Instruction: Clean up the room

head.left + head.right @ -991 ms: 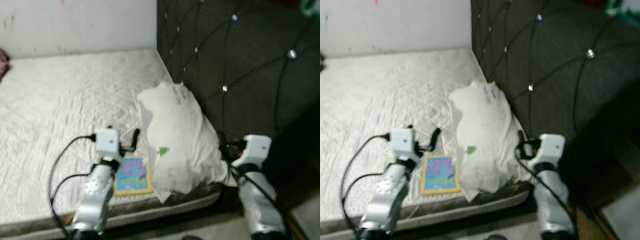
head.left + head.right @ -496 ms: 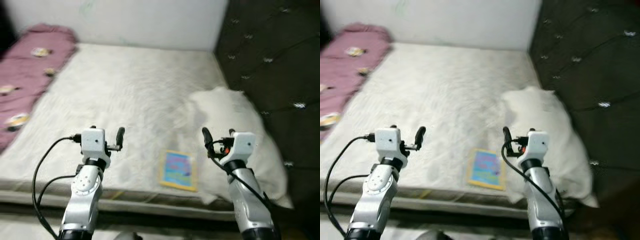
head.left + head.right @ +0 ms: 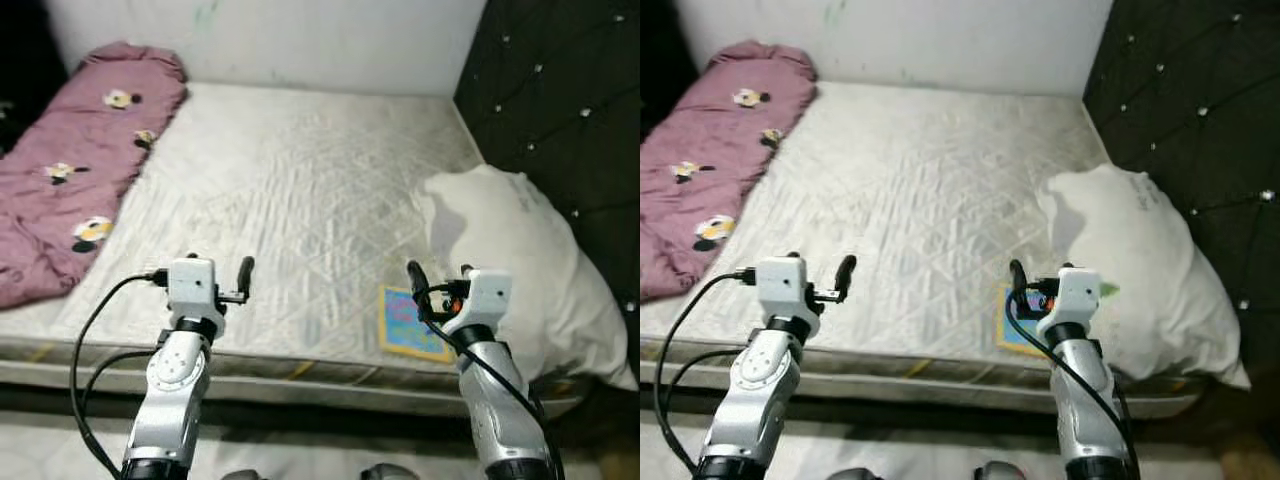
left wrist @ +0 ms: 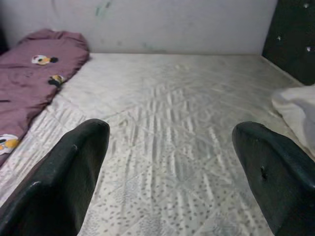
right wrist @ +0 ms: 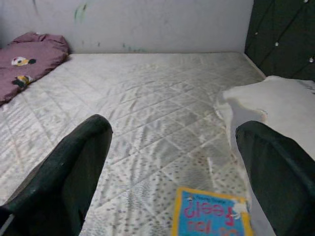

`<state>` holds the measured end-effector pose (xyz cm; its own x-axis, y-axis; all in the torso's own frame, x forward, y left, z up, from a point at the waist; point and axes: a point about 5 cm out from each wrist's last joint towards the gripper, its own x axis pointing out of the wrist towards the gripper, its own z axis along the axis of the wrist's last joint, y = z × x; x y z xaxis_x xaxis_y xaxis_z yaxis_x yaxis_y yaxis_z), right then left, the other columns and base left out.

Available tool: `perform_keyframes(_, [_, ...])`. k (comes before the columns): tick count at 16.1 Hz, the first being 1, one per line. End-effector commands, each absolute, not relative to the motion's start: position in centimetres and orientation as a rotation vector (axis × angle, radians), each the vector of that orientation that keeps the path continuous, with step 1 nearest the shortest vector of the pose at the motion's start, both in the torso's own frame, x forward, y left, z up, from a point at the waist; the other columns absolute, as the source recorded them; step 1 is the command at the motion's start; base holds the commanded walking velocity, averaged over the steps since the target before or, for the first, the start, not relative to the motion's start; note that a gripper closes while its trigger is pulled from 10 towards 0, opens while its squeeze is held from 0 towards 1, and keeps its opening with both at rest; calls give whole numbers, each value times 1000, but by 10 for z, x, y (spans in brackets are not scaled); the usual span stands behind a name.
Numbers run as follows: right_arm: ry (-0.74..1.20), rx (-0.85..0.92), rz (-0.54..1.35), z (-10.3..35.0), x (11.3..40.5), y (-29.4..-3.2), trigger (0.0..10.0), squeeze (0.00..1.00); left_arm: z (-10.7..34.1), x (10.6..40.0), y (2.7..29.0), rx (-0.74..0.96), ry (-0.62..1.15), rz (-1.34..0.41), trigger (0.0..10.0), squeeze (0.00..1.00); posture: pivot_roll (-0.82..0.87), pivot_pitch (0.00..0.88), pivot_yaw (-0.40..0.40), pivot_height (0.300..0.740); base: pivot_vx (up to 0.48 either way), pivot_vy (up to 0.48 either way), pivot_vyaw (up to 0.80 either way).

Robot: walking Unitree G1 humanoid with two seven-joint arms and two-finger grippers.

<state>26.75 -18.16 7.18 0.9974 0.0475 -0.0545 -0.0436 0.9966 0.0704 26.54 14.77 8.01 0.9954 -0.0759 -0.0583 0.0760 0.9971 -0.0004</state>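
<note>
A wide bare mattress (image 3: 300, 190) of off-white quilted fabric, stitched in diamonds and faintly stained, lay before the robot, running back to a pale scuffed wall (image 3: 300, 40). On the robot's right rose a black tufted headboard (image 3: 560, 90), padded and studded with small shiny buttons. Along the left edge of the mattress lay a long mauve blanket (image 3: 70, 170), soft and rumpled, rolled into a bolster shape and printed with small cartoon figures. Against the headboard rested a plump white pillow (image 3: 520, 260), its case creased and loose, with a small green mark near its lower side. Just beside the pillow, flat on the mattress near the front edge, lay a thin rectangular children's book (image 5: 211, 219) with a yellow border, a blue cover and pink lettering.

Both silver arms were raised over the front edge of the mattress, black cables looping from the wrists. The left claw (image 3: 243, 277) hovered above bare quilting, its two long black fingers (image 4: 69, 182) spread wide apart and gripping nothing. The right claw (image 3: 417, 290) hung well above the near side of the book, its fingers (image 5: 69, 172) likewise spread wide, empty.
</note>
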Motion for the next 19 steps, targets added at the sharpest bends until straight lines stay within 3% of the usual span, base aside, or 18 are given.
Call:
perform_keyframes(1, [72,63,10,70,265,-192,10000,0,82,267,137,-13,53,-113,10000,0,-48,0,-4,740,0,480,-800])
perform_keyframes(7, [77,59,10,69,264,-192,10000,0,81,266,137,-14,62,-116,10000,0,-51,0,-4,740,0,480,-286])
perform_keyframes(14, [46,86,-77,67,255,-196,10000,0,83,269,134,5,52,-196,10000,0,-94,4,98,740,0,0,0])
perform_keyframes(19, [67,67,-53,63,250,-196,10000,0,81,269,131,-9,62,-191,10000,0,-91,5,59,740,0,0,0])
